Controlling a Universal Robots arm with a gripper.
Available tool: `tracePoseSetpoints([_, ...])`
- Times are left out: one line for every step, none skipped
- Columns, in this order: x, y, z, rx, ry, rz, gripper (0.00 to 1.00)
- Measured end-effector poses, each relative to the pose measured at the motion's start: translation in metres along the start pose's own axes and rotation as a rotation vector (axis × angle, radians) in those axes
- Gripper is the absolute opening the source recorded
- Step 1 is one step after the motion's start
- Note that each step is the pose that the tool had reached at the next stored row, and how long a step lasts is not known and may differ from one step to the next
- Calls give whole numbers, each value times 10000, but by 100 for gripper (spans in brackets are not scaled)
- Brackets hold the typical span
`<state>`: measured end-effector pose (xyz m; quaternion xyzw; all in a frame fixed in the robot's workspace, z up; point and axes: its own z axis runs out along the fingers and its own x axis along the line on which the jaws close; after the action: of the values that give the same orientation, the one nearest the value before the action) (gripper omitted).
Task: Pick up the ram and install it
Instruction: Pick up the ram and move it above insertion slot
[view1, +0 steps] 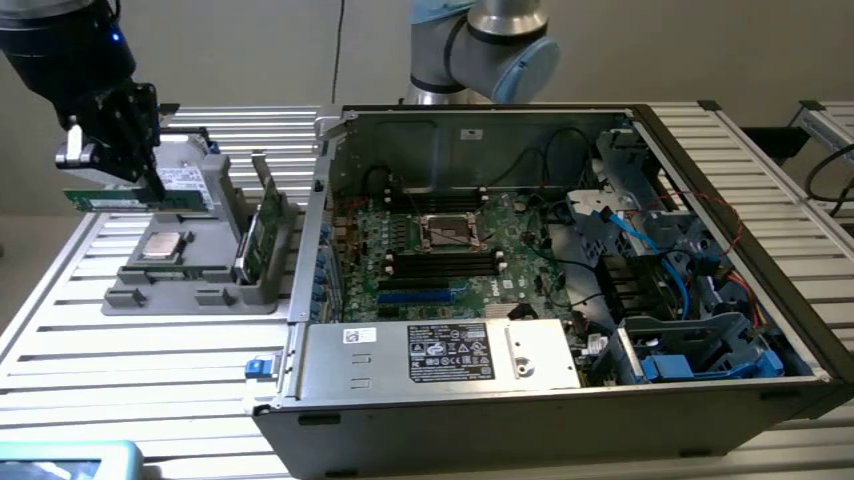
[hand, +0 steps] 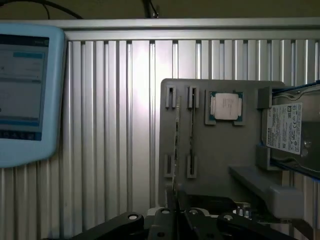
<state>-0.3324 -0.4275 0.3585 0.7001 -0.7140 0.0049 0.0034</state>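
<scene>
The ram (view1: 114, 201) is a slim green strip held lengthwise above the far end of the grey tray (view1: 160, 298), at the exterior view's left. My gripper (view1: 127, 185) is shut on it from above. In the wrist view the black fingers (hand: 165, 220) meet on a thin strip seen edge-on, the ram (hand: 175, 150), with the grey tray (hand: 220, 160) below. The open computer case (view1: 747, 190) lies to the exterior view's right. Its motherboard (view1: 441, 235) shows long black slots (view1: 434, 262) and blue slots (view1: 420, 295).
The tray carries a square processor chip (view1: 163, 245) (hand: 226, 106), a hard drive (hand: 286, 131) and upright green cards (view1: 256, 240). A light blue tablet (hand: 25, 90) lies on the slatted table (view1: 80, 340). Cables and drive cages crowd the case's right side.
</scene>
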Motion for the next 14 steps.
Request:
tracePoseSetpoints([0,-35,-32,0,-5,-1,13])
tracePoseSetpoints([0,-73,-61,1,-9,-2,13])
tracePoseSetpoints([-1,-112,-88,-1,-8,-3,13])
tracePoseSetpoints([-1,-149,-116,-4,-8,-2,13])
tracePoseSetpoints([-2,-187,-142,-5,-7,-2,13])
tracePoseSetpoints([-2,-226,-168,-4,-10,-2,13])
tracePoseSetpoints([-3,-262,-192,-3,-13,-4,13])
tracePoseSetpoints([-3,-297,-214,-3,-15,-4,13])
tracePoseSetpoints([-3,-338,-238,-4,-15,-5,13])
tracePoseSetpoints([-4,-379,-261,-4,-17,-6,13])
tracePoseSetpoints([-5,-419,-282,-4,-18,-5,13])
tracePoseSetpoints([-5,-466,-300,-4,-18,-5,13])
tracePoseSetpoints([-6,-509,-313,-5,-17,-7,13])
tracePoseSetpoints([-6,-555,-324,-5,-17,-8,13])
